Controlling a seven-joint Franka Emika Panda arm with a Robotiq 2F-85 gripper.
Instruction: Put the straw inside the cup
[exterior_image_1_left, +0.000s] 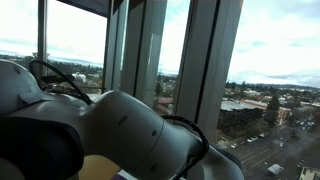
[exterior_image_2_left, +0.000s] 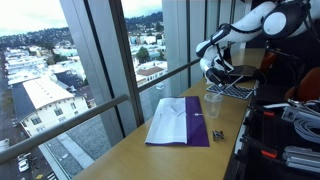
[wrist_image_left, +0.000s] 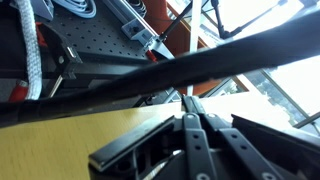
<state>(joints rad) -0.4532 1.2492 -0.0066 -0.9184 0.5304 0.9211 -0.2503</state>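
Observation:
A clear plastic cup (exterior_image_2_left: 212, 102) stands upright on the wooden table (exterior_image_2_left: 190, 160) around the middle of its length. My gripper (exterior_image_2_left: 214, 70) hangs beyond the cup. In the wrist view the two dark fingers (wrist_image_left: 187, 103) are pressed together. A long thin white straw shows at their tips. In the second exterior view the straw runs from the gripper down into the cup. The cup is out of the wrist view.
A white sheet with a purple edge (exterior_image_2_left: 178, 122) lies on the table before the cup, with a small dark object (exterior_image_2_left: 217, 133) beside it. A black cable (wrist_image_left: 150, 78) crosses the wrist view. Racks with cables (exterior_image_2_left: 285, 125) line the table's side. The robot arm (exterior_image_1_left: 90, 135) blocks an exterior view.

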